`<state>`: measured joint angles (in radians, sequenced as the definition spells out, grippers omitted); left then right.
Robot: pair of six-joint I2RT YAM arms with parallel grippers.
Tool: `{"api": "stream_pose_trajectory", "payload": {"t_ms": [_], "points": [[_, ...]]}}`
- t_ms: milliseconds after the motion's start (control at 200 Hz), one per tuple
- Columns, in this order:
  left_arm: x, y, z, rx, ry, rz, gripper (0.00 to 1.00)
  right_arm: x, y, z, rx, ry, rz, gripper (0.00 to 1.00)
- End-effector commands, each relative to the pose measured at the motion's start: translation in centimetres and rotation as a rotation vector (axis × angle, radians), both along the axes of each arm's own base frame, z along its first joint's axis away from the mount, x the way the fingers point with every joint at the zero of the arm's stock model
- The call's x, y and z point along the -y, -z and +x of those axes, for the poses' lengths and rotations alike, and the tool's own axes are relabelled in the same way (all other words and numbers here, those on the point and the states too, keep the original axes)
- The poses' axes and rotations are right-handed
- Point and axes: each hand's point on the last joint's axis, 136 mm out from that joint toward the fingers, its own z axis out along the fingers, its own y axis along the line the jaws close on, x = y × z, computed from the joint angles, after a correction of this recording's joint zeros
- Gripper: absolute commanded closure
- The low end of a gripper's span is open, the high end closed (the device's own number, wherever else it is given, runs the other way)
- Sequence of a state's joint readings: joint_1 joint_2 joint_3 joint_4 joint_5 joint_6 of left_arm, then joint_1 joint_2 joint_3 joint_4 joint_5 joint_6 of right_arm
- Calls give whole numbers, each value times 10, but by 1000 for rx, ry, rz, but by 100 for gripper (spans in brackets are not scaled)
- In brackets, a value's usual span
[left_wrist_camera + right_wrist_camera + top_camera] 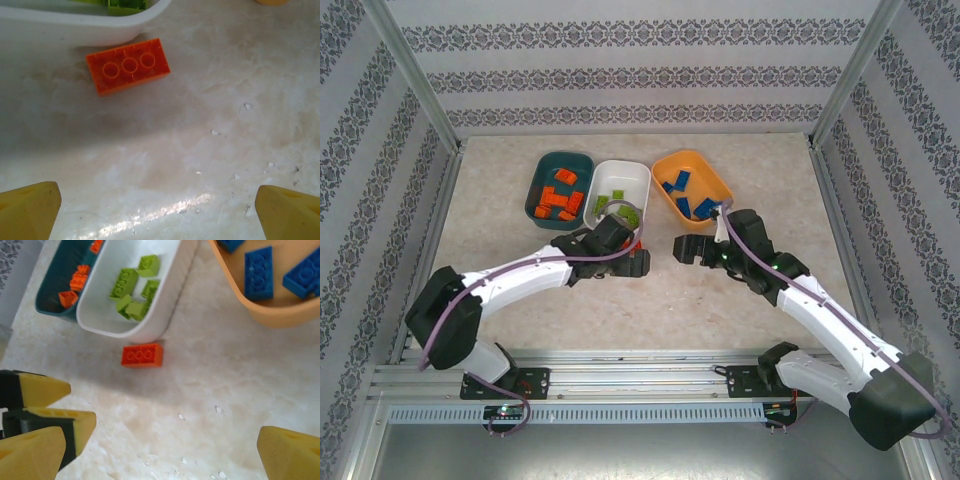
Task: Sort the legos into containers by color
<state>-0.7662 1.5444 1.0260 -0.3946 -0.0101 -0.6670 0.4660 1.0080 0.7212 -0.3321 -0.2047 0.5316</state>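
Observation:
One orange-red lego lies flat on the table, studs down, just in front of the white tray; the right wrist view has it too. My left gripper is open and empty, a short way back from this brick. My right gripper is also open and empty, hovering over bare table near the left gripper. In the top view the left gripper and right gripper face each other. Orange-red legos lie in the dark teal tray, green legos in the white tray, and blue legos in the orange tray.
The three trays stand side by side at the back middle of the table, almost touching. Patterned walls and metal posts close in the table on three sides. Bare marbled tabletop stretches between the grippers and the near rail.

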Motion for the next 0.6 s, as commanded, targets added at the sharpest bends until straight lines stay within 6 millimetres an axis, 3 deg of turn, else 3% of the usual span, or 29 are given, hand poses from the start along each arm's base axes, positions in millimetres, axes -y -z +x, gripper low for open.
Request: {"api": "stream_pose_trajectory", "payload": {"t_ms": [0, 340, 520, 595], "points": [[9, -2, 11, 35, -22, 22, 0, 0, 4, -7, -19, -6, 37, 2], [11, 25, 21, -17, -96, 91, 0, 4, 18, -8, -53, -7, 24, 2], [-6, 34, 29, -29, -266, 146, 0, 3, 25, -9, -73, -5, 29, 2], [3, 40, 29, -65, -254, 119, 0, 4, 26, -9, -74, -1, 31, 2]]}}
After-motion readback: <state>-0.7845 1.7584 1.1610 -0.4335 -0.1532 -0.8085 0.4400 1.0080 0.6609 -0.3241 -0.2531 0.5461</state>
